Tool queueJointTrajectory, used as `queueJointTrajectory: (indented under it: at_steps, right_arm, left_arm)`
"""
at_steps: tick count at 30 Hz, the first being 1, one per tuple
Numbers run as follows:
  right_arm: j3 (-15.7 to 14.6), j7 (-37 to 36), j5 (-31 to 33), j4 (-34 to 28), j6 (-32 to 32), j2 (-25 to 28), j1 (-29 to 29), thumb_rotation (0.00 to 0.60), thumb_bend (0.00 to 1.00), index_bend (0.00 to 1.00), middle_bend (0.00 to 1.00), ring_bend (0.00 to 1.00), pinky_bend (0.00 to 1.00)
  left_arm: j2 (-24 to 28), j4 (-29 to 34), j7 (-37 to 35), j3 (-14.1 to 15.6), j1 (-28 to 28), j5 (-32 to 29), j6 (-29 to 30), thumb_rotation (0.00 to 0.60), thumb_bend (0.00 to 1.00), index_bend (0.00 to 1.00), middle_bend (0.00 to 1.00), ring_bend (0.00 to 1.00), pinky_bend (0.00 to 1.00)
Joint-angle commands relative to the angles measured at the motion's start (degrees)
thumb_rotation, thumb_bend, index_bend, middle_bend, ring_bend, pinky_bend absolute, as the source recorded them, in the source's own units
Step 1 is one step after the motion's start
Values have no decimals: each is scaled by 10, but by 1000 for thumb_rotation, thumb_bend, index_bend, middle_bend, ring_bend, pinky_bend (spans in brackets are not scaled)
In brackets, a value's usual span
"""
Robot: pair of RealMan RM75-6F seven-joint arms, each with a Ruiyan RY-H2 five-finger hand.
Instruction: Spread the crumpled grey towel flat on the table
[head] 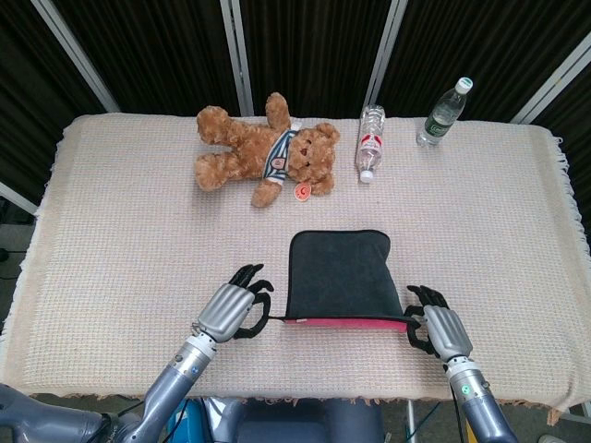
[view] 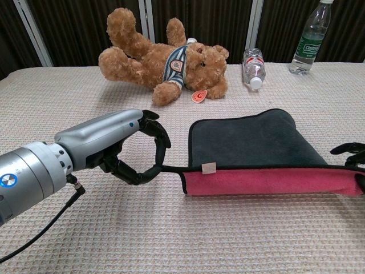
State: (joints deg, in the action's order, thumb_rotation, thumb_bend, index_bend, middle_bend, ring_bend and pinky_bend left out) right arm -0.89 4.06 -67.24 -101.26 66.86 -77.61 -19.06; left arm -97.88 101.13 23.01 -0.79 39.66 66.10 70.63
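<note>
Grey towel, near edge raised, both hands pinching corners.
We lower left hand and right hand evenly toward 6 o'clock, keeping the edge taut.

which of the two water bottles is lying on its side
The clear bottle right beside the teddy bear lies on its side. The green-labelled bottle nearer the table's far corner stands upright.

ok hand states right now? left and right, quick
Left hand: pinching the near-left corner of the grey towel, edge lifted.
Right hand: holding the towel's near-right corner.
</note>
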Motion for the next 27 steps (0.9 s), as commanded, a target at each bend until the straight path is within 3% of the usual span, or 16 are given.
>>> queueJointTrajectory:
  at_steps: [1,7,10,15,18,20,27]
  right_arm:
    - [0,2,1,4,-4,-4,1,600,607,615,134,0,0]
    - [2,6,2,12,-9,-11,2,600,606,610,134,0,0]
    - [2,10,0,15,-10,-12,4,600,605,557,131,0,0]
    - [3,12,-5,14,-7,-10,7,600,606,304,26,0,0]
    - [1,15,-12,9,-3,-6,10,600,606,113,0,0,0]
    - [1,15,-15,4,1,-2,13,600,606,37,0,0,0]
    - [3,6,-28,-18,20,12,26,600,613,0,0,0,0]
  left_arm:
    - [-3,-5,-1,0,-3,0,-4,600,507,604,276,7,0]
    - [-7,-16,-4,1,-7,3,-17,600,506,590,269,7,0]
    - [-8,-19,-6,0,-9,6,-22,600,495,554,256,7,0]
    - [-4,-17,-9,-1,-10,9,-34,600,417,459,211,3,0]
    - [5,-11,-9,-1,-9,10,-45,600,362,413,188,0,0]
    - [13,-5,-11,-2,-9,10,-50,600,334,390,178,0,0]
    - [42,21,-26,-11,-11,16,-56,600,304,318,157,0,0]
